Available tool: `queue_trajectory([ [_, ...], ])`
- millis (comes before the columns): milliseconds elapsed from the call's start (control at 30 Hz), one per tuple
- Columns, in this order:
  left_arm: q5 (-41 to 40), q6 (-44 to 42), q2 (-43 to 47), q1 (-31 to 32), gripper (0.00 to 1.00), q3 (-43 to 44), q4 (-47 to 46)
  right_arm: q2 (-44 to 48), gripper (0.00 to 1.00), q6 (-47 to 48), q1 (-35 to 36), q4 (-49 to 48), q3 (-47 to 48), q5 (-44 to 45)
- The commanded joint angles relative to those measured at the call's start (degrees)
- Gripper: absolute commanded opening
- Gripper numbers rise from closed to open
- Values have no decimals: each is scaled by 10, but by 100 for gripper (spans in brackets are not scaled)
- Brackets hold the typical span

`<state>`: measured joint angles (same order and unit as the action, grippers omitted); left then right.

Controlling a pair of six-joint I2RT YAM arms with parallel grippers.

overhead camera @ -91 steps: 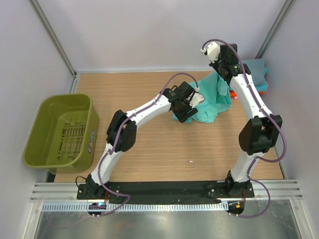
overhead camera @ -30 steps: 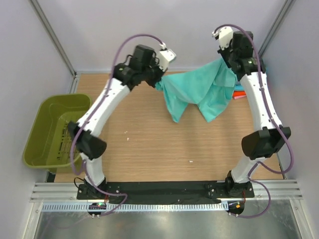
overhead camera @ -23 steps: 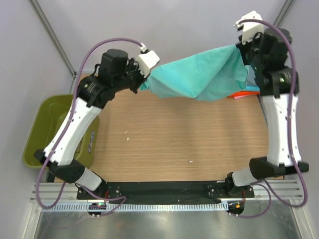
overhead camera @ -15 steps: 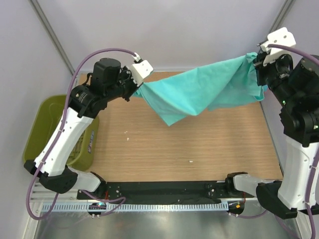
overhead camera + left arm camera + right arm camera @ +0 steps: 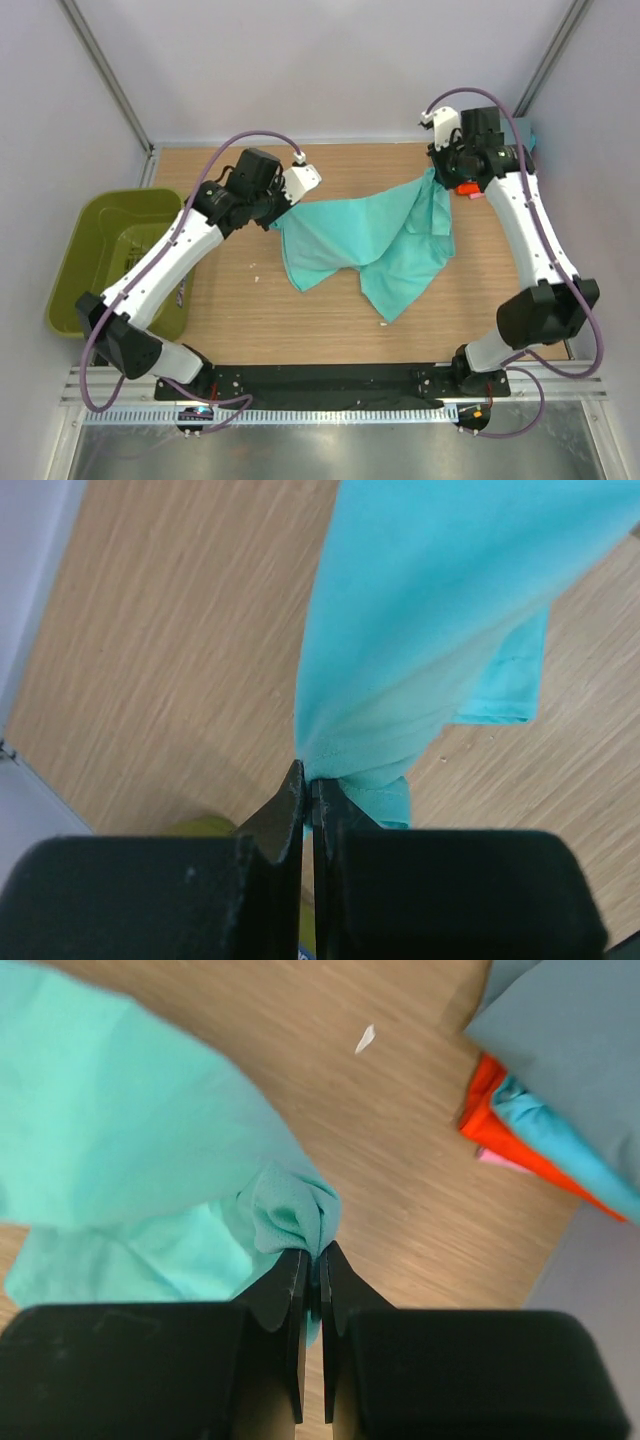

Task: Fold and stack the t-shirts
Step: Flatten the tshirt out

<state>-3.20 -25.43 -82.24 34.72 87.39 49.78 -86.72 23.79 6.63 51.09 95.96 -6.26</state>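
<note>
Over the wooden table (image 5: 250,330) the mint t-shirt (image 5: 370,240) is hanging between the two arms. Its far edge is being held up and its near part is lying in loose flaps on the wood, well apart from the olive basket (image 5: 68,268) at the left. The left gripper (image 5: 308,780) is holding one bunched corner with its jaws closed on the cloth, and the right gripper (image 5: 313,1255) is pinching the other corner at the far right in the same way. In my judgement the main danger is that the shirt is going down crumpled. The cloth is sagging between the grips and one flap is doubling over another, so without a pull to make it taut the creases will be going into the fold. Each gripper is also holding only a small tuft, so a strong pull may be slipping a corner out. The top view is showing the whole spread and the sag, which the wrist cameras are missing. The right wrist view is showing the folded stack just beside that gripper: a grey shirt (image 5: 570,1050) uppermost, with cyan (image 5: 560,1150) and orange-red (image 5: 500,1120) edges under it. From above the arm is hiding most of it. That view is also showing a white scrap (image 5: 365,1038) on the wood.
</note>
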Motion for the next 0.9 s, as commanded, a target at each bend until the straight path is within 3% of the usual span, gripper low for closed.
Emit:
queue_trajectory([
  [0,5,22,-1,-14,0,-49,-50,-24,1,1,-2,-34,-6,-2],
  [33,-5,26,-12,-14,1,-63,-81,-37,1,3,-1,-44,-14,3],
  [67,-16,36,-23,-14,12,-69,-88,-52,5,-8,-2,-51,-17,29],
  [100,-57,44,-34,-14,19,-53,-93,-70,20,-17,-3,-58,-10,43],
  [167,-108,64,-63,-14,37,-13,-86,-71,31,-29,-9,-74,15,60],
  [200,-138,69,-64,-14,42,10,-86,-62,48,-34,-14,-90,21,96],
  [233,-137,63,-61,-14,55,12,-86,-57,55,-37,-15,-94,26,109],
  [367,-112,33,-37,16,68,-25,-81,3,66,-24,-14,-105,-23,114],
  [433,-88,10,-35,59,68,-53,-51,44,68,3,-14,-114,-57,114],
  [533,-37,32,-30,105,64,-109,-14,104,66,70,-15,-141,-179,72],
  [667,-37,76,-41,168,60,-187,-54,109,65,37,-15,-137,-218,28],
  [733,-34,110,-81,182,53,-181,-59,103,65,14,-15,-137,-220,25],
  [867,-43,138,-164,198,48,-126,-60,103,64,23,-15,-145,-233,17],
])
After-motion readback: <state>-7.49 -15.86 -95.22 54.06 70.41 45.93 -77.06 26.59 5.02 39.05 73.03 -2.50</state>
